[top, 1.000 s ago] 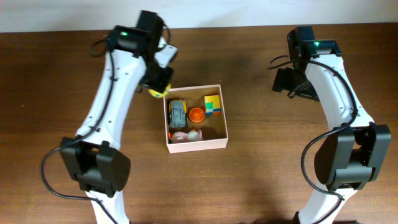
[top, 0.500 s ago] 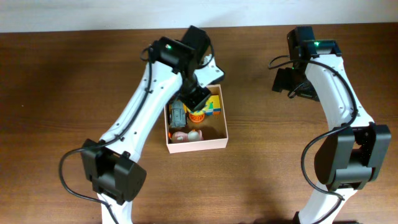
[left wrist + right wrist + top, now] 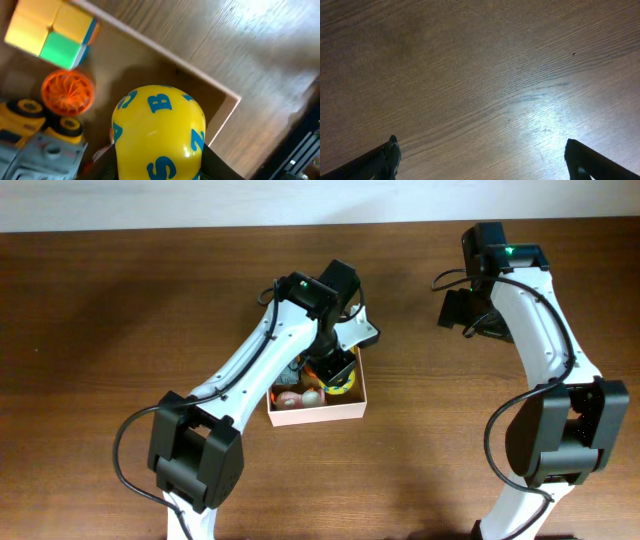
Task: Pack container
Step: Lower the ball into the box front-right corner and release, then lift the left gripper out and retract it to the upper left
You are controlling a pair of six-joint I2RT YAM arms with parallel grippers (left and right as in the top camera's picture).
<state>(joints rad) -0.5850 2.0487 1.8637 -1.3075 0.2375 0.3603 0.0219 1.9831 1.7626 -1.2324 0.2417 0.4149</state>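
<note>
The yellow lettered ball was pinched in the left hand directly above a bare corner of the container, set mid-desk, while the right hand, spread wide, was found well apart.

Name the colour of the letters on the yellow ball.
Blue; the ball shows best in left wrist view.
</note>
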